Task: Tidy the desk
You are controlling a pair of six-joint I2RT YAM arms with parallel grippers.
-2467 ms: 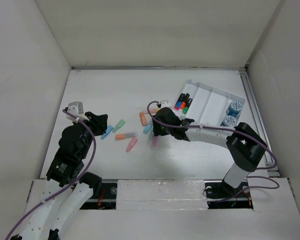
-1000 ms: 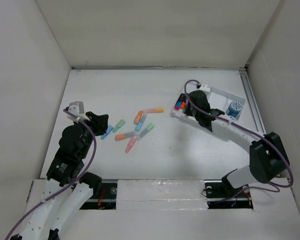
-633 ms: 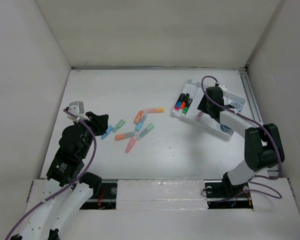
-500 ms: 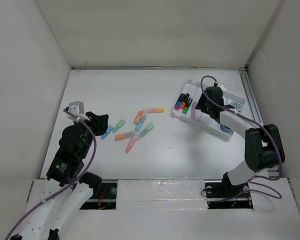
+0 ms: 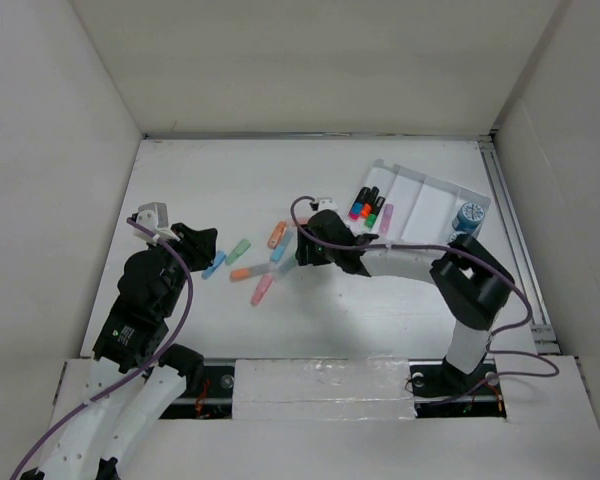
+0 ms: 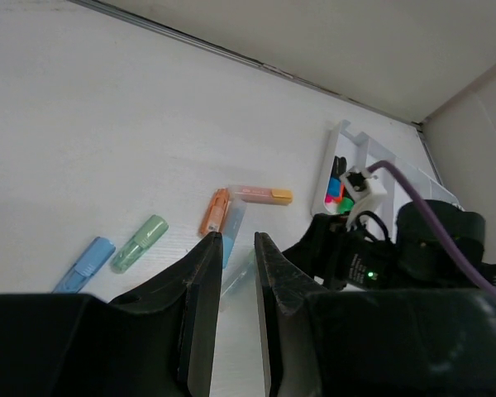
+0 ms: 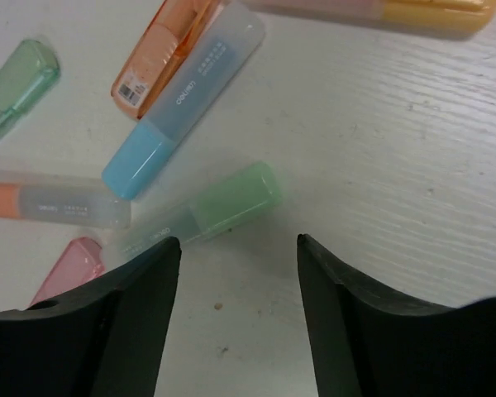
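Observation:
Several pastel highlighters lie loose in the middle of the white desk (image 5: 210, 180). My right gripper (image 5: 305, 255) hovers open and empty over them. In the right wrist view its fingertips (image 7: 238, 248) straddle bare desk just below a green highlighter (image 7: 207, 211). Around it lie a blue one (image 7: 182, 103), an orange one (image 7: 161, 58), an orange-and-clear one (image 7: 50, 207) and a pink one (image 7: 66, 269). A pink highlighter (image 5: 387, 215) lies in the white tray (image 5: 435, 185) beside dark-capped markers (image 5: 365, 205). My left gripper (image 5: 202, 243) rests at the left, jaws a narrow gap apart and empty (image 6: 236, 248).
Two blue tape rolls (image 5: 470, 213) sit in the tray's right end. A blue highlighter (image 5: 214, 265) and a green one (image 5: 239, 249) lie close to my left gripper. White walls and thin metal rails border the desk.
My right gripper carried a pink highlighter from the pile to the tray, let it go there, and swung back over the pile, open. The left arm has not moved.

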